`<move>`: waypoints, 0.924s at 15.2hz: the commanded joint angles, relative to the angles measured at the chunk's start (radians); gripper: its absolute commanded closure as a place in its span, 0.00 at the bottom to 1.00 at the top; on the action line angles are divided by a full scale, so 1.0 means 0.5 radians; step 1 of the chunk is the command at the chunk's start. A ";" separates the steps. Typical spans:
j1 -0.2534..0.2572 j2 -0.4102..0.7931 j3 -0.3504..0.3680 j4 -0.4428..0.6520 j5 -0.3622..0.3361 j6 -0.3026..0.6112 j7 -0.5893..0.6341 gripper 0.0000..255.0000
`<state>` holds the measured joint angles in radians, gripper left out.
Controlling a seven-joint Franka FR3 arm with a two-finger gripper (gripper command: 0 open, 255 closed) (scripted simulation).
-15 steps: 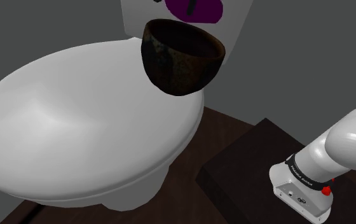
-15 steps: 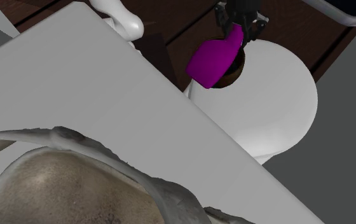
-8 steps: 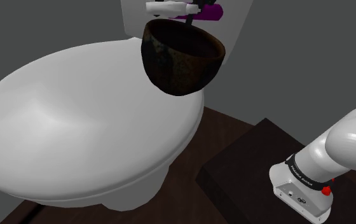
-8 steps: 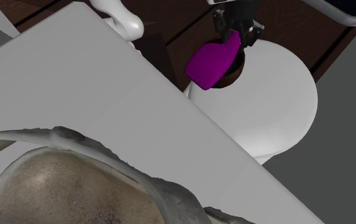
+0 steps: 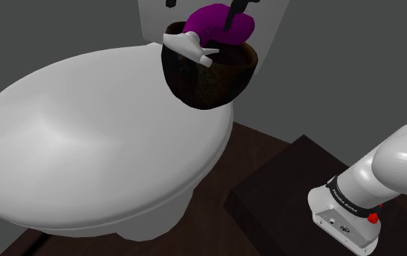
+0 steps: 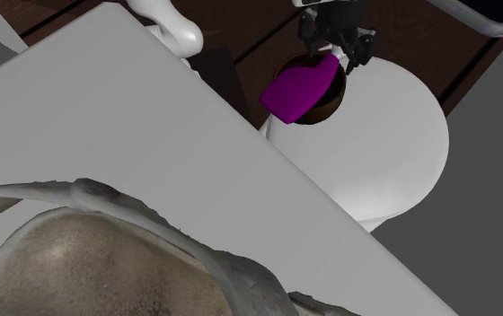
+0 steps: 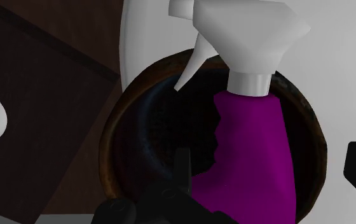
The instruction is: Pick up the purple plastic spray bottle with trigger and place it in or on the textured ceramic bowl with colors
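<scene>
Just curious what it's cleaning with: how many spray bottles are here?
1. The purple spray bottle lies in the dark bowl on the toilet, white head over the rim. Others may be hidden.

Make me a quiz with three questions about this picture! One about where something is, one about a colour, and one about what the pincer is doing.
1. Where is the spray bottle, compared with the bowl?
A) under it
B) in it
C) beside it

2. What colour is the bottle's body?
A) green
B) yellow
C) purple

3. The pincer is:
A) open
B) shut on the bottle
C) shut on the bowl

Answers:
1 B: the bottle lies in the dark bowl, its head over the rim.
2 C: the body is purple and the trigger head is white.
3 A: the fingers stand apart on either side of the bottle, not touching it.
</scene>
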<state>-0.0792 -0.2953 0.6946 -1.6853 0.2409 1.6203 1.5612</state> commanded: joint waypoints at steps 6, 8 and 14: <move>-0.020 0.091 0.007 0.339 -0.054 -0.261 0.049 0.00; -0.021 0.091 0.007 0.338 -0.054 -0.261 0.049 0.00; -0.021 0.091 0.008 0.338 -0.054 -0.260 0.049 0.00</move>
